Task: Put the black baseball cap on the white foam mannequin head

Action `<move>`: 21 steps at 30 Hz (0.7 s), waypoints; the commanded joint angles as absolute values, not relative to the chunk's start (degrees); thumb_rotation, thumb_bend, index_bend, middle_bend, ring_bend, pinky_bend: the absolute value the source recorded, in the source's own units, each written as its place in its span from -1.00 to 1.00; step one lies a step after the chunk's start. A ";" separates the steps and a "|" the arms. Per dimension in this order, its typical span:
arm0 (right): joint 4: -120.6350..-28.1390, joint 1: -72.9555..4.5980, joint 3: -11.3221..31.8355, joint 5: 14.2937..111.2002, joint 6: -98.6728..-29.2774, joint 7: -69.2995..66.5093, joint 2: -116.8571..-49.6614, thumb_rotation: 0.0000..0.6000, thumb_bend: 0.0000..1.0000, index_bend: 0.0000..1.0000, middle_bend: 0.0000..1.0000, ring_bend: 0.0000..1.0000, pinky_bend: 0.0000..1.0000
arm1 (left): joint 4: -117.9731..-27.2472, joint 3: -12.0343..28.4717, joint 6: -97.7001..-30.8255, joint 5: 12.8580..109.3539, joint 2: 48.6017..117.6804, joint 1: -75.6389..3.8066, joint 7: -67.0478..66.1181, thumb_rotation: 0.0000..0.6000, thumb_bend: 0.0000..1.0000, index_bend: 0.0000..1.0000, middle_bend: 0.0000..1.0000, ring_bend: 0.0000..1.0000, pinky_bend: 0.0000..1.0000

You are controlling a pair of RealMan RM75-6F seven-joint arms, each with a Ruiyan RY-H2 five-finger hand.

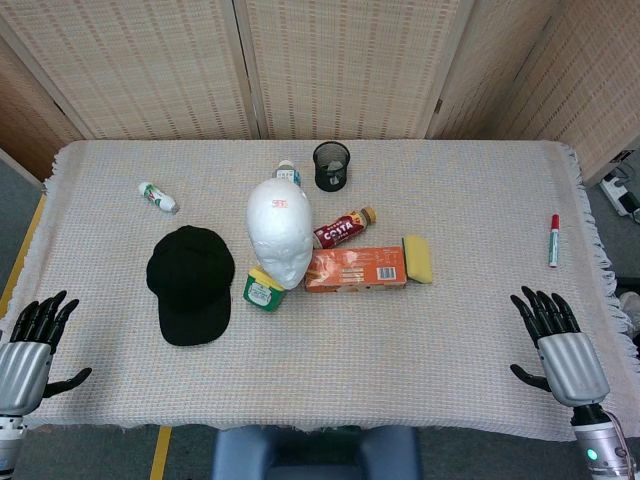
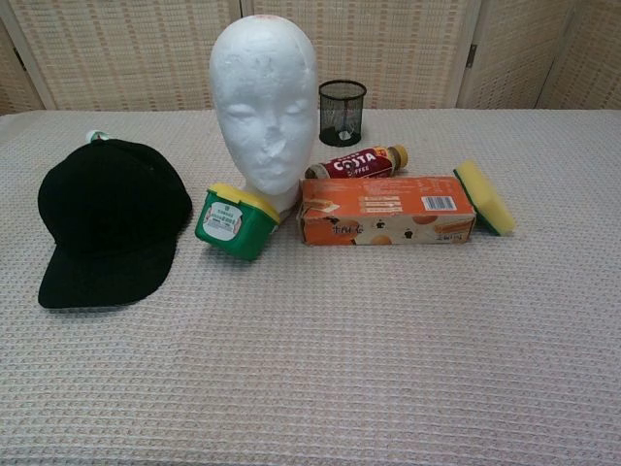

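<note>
The black baseball cap [image 1: 190,282] [image 2: 109,230] lies flat on the cloth, brim toward me, left of the white foam mannequin head [image 1: 280,230] [image 2: 264,107]. The head stands upright near the table's middle, face toward me, bare on top. My left hand [image 1: 30,345] hovers over the table's near left edge, fingers spread, holding nothing, well apart from the cap. My right hand [image 1: 556,340] hovers over the near right edge, fingers spread and empty. Neither hand shows in the chest view.
A green tub with a yellow lid [image 1: 263,289] [image 2: 233,221] leans by the head's base. An orange box [image 1: 355,269] [image 2: 385,210], a Costa bottle [image 1: 343,229], a yellow sponge [image 1: 418,258], a black mesh cup [image 1: 331,165], a small white bottle [image 1: 158,197] and a red marker [image 1: 553,239] lie around.
</note>
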State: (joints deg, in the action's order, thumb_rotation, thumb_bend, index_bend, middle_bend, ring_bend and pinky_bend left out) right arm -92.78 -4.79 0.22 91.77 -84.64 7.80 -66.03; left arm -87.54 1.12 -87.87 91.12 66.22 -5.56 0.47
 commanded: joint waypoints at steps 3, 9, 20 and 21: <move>-92.40 -4.85 0.56 91.08 -84.46 8.01 -66.03 1.00 -0.98 -1.00 -1.00 -1.00 -1.00 | -89.58 0.30 -86.35 91.24 65.27 -5.84 0.55 1.00 -0.88 -0.86 -1.00 -1.00 -0.78; -92.54 -4.29 1.19 89.83 -85.25 7.39 -65.00 1.00 -0.98 -1.00 -1.00 -1.00 -1.00 | -87.85 -1.35 -86.35 95.36 68.14 -6.53 1.77 1.00 -0.90 -0.77 -0.72 -0.84 -0.11; -92.64 -3.95 0.97 89.94 -85.40 8.49 -64.75 1.00 -0.97 -1.00 -1.00 -1.00 -1.00 | -64.52 -2.26 -89.95 101.58 87.47 -9.03 12.55 1.00 -0.87 -0.20 0.89 0.79 1.00; -92.66 -3.99 0.95 89.87 -85.22 8.40 -64.64 1.00 -0.96 -1.00 -1.00 -1.00 -1.00 | -62.64 -2.14 -91.00 102.05 89.00 -9.11 13.19 1.00 -0.86 -0.16 0.96 0.89 1.00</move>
